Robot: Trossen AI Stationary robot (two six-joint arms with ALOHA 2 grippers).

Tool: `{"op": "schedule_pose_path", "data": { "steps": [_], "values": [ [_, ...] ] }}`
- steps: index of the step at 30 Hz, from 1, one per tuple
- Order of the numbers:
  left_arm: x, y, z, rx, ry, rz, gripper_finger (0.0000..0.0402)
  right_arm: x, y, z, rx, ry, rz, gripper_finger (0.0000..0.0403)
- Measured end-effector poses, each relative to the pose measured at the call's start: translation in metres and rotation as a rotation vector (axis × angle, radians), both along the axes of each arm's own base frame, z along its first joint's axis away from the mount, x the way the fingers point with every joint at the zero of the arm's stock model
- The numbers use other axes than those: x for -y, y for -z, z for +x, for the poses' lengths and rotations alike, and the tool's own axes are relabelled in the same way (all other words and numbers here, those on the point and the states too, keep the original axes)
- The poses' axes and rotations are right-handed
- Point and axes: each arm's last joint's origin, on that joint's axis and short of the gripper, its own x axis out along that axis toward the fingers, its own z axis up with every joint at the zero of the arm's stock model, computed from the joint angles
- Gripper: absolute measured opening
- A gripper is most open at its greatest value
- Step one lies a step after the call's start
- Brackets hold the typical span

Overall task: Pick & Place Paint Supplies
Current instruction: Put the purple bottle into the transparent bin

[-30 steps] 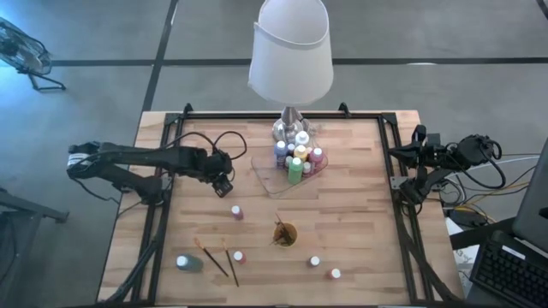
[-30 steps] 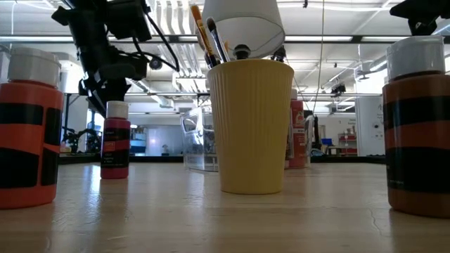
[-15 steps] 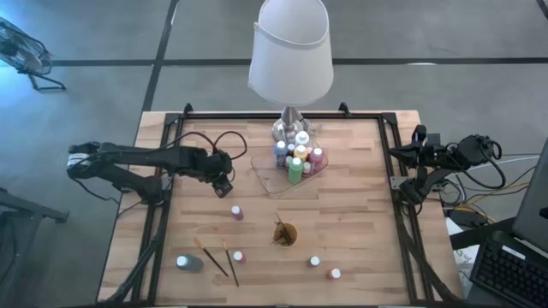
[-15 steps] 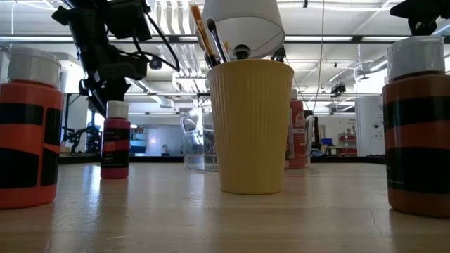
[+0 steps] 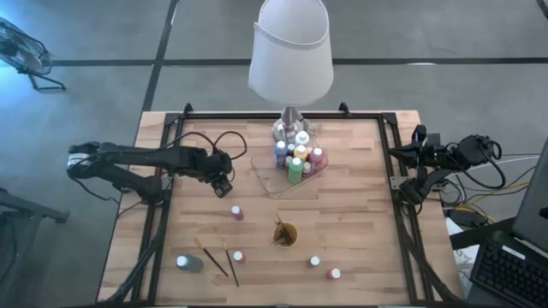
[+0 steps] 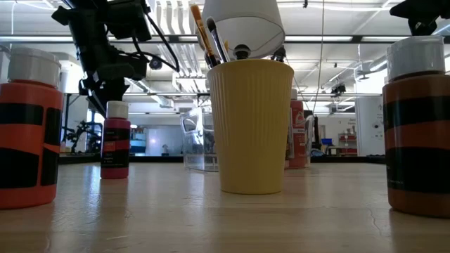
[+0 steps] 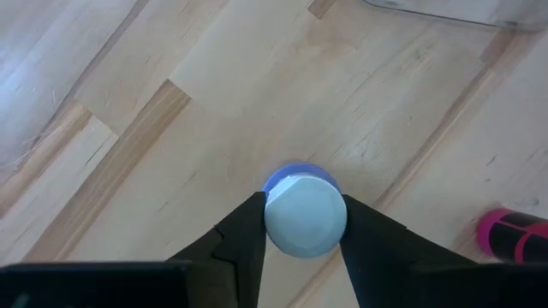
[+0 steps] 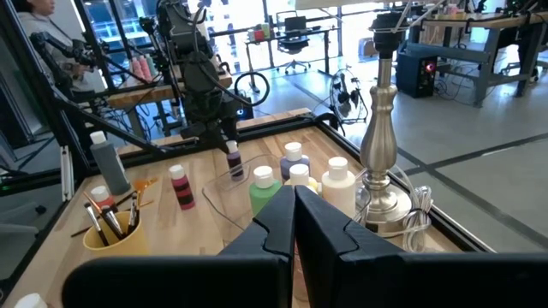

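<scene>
End effector, left: fingers set either side of the white cap of a purple paint bottle, at or just shy of contact; not yet a confirmed grip. High view places it left of the clear tray, over the wooden surface.
End effector, right: fingers closed on nothing, parked at the right edge of the surface.
Bottle location: upright on the surface, just outside the tray's near corner, apart from the others.
Tray contents: cluster of paint bottles standing at the lamp base.
Loose supplies: pink bottle mid-surface; grey bottle, brushes and more bottles toward the front; yellow cup holding brushes.
Progress, judged: partway; several items remain outside the tray.
Risk 1: grip sits on the cap only; a smooth round cap may slip or spin on lifting.
Risk 2: uneven finger closure could tip the bottle.
Risk 3: the crowded tray leaves little room; a lowered bottle may knock its neighbours.
</scene>
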Motion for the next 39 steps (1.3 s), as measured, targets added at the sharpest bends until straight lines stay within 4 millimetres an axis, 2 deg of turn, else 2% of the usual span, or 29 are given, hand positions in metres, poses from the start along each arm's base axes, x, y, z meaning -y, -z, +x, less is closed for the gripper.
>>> {"op": "schedule_pose_path", "data": {
  "steps": [11, 18, 27, 39],
  "values": [
    [0.000, 0.000, 0.000, -0.002, 0.012, 0.004, 0.0138, 0.000, 0.000, 0.000, 0.000, 0.000, 0.000, 0.0008],
    [-0.001, -0.016, 0.005, 0.030, 0.036, 0.011, 0.0138, 0.000, 0.000, 0.000, 0.000, 0.000, 0.000, 0.0008],
    [-0.001, -0.058, 0.008, 0.063, 0.041, 0.006, 0.0138, 0.000, 0.000, 0.000, 0.000, 0.000, 0.000, 0.0008],
    [0.003, -0.127, 0.013, 0.261, 0.131, -0.085, 0.0138, 0.000, 0.000, 0.000, 0.000, 0.000, 0.000, 0.0008]
  ]
}}
